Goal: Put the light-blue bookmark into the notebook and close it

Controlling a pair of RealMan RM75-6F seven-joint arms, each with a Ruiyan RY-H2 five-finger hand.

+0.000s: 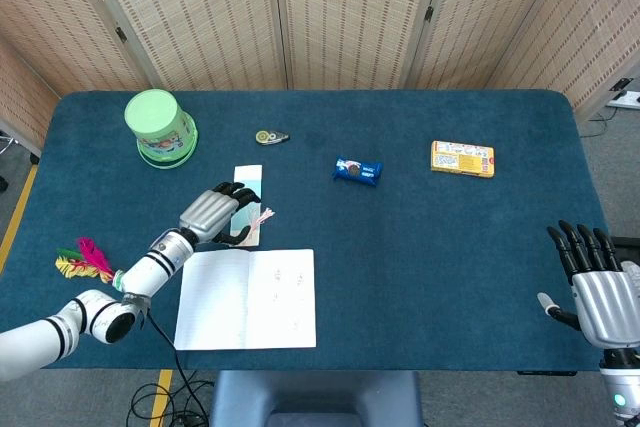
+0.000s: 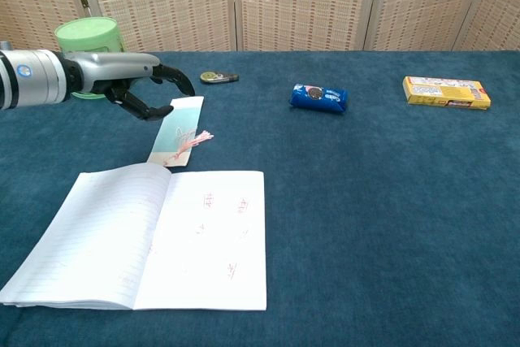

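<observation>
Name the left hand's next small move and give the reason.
Probably lower the left hand onto the light-blue bookmark and pinch it. The hand hovers over the bookmark's middle with fingers apart, holding nothing, and the notebook lies open just below, ready.

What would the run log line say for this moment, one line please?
phase: reach | left hand: open, fingers over bookmark middle, no grasp | notebook: open, flat | right hand: open, idle at table edge
</observation>
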